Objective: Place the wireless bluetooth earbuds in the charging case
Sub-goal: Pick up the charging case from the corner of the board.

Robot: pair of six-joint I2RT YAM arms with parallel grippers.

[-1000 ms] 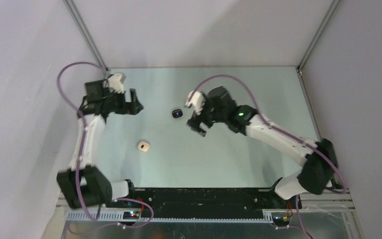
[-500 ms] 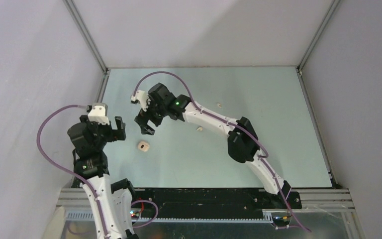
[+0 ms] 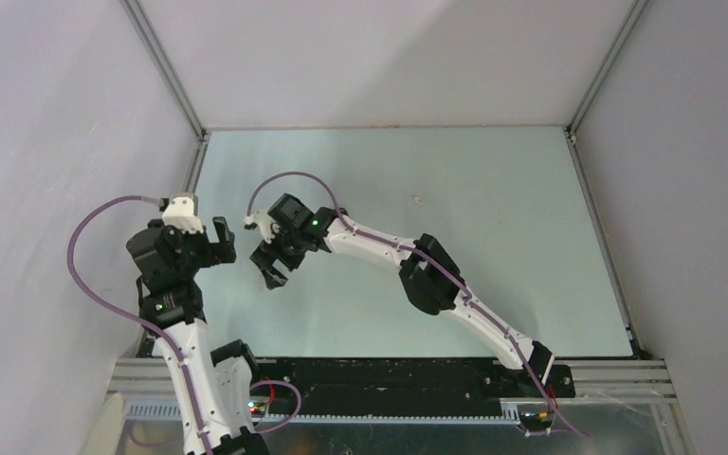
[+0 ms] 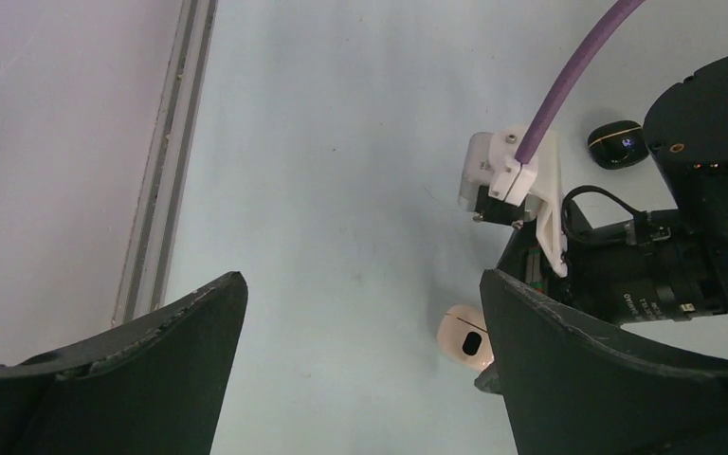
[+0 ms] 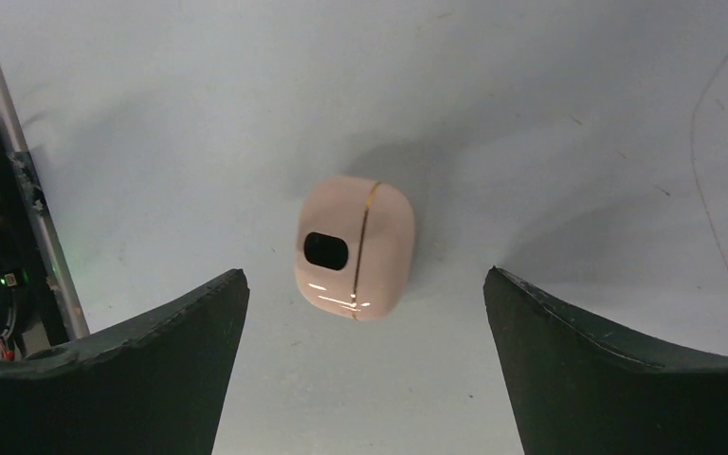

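A closed beige charging case (image 5: 354,248) lies on the table just ahead of my right gripper (image 5: 363,284), which is open and hangs above it, its fingers either side. It also shows in the left wrist view (image 4: 463,334), beside that gripper's right finger. In the top view my right gripper (image 3: 267,268) hides the case. A closed black case (image 4: 616,144) lies beyond the right wrist. One tiny pale earbud (image 3: 418,200) lies far to the right. My left gripper (image 3: 224,242) is open and empty; it also shows in its own wrist view (image 4: 362,280).
The right arm (image 3: 417,270) stretches across the middle of the table. The left frame rail (image 4: 161,180) and the left wall run close beside my left gripper. The table's metal frame runs along the near edge.
The right arm swung far left, then came nearer until it hangs over the beige case, hiding it from above. The left arm drew back toward the near left and has held almost still since.
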